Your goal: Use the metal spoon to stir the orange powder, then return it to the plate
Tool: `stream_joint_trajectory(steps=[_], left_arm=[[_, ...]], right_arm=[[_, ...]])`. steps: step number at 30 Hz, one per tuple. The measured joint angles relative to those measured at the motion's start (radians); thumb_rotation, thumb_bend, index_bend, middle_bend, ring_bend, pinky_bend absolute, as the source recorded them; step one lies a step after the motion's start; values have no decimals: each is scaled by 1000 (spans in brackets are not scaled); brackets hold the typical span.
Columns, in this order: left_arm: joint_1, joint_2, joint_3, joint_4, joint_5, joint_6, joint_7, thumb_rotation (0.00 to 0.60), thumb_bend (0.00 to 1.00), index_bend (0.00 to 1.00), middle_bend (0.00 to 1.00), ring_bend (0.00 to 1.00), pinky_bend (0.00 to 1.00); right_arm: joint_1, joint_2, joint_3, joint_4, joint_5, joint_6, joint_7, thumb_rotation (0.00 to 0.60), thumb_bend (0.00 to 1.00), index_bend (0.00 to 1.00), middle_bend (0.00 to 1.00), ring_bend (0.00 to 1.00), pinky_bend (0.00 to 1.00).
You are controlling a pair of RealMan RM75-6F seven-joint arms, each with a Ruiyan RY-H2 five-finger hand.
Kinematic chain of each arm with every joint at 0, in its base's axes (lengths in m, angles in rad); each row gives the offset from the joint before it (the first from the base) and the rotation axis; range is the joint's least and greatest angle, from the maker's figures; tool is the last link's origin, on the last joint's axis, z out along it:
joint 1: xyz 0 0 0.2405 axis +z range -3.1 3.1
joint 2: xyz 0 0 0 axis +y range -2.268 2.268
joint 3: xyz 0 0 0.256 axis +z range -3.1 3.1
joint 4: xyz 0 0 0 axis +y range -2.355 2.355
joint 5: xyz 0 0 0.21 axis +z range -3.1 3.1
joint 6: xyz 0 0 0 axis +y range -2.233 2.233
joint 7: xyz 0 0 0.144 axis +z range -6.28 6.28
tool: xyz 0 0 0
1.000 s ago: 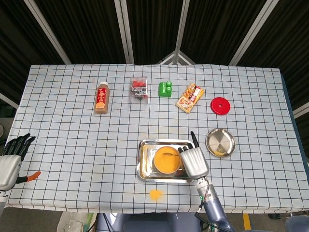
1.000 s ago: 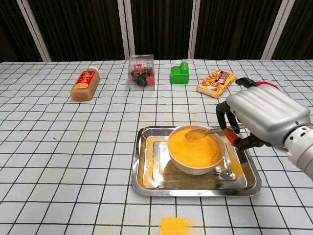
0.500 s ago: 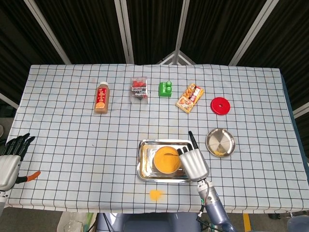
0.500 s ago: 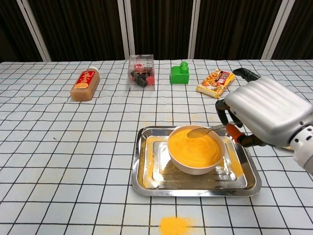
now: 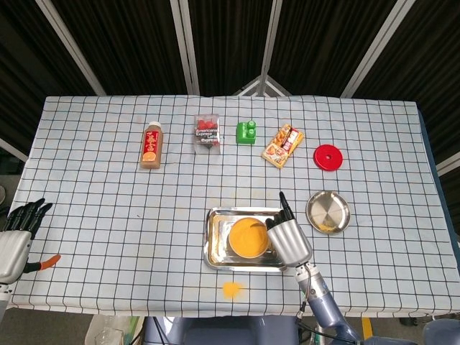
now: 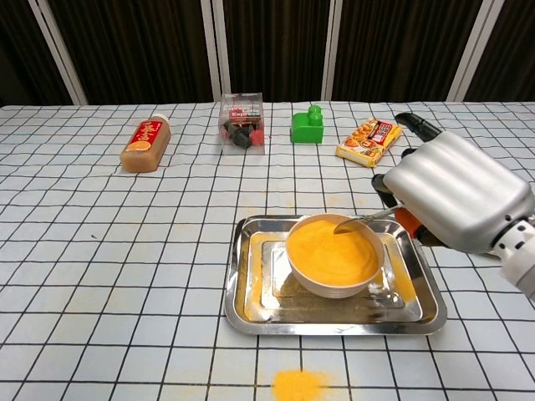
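Observation:
A white bowl (image 6: 334, 274) of orange powder (image 5: 246, 236) stands in a metal tray (image 6: 251, 301) at the table's front centre. My right hand (image 6: 451, 199) (image 5: 289, 236) grips the metal spoon (image 6: 361, 221) by its handle, just right of the bowl; the spoon's tip reaches over the bowl's right rim above the powder. The round metal plate (image 5: 328, 212) lies to the right of the tray with a little orange powder on it. My left hand (image 5: 16, 238) hangs at the table's front left edge, open and holding nothing.
Along the far side stand a juice bottle (image 5: 151, 145), a clear box (image 5: 207, 132), a green block (image 5: 247, 132), a snack pack (image 5: 282, 146) and a red disc (image 5: 327, 157). Spilled orange powder (image 5: 231, 289) lies in front of the tray.
My right hand has drawn back to the right, pulling the spoon from the bowl's middle toward its right rim. The left hand has not moved.

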Motion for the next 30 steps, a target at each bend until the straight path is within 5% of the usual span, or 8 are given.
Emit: stream_joint_trajectory(steps=[30], left_arm=[[0,2,-1,-4,-8,-4,0,600,0,0,0,0,0]], right_arm=[[-64,-31,-57,-59,-61,-22,48,600,750,946,792,467,0]])
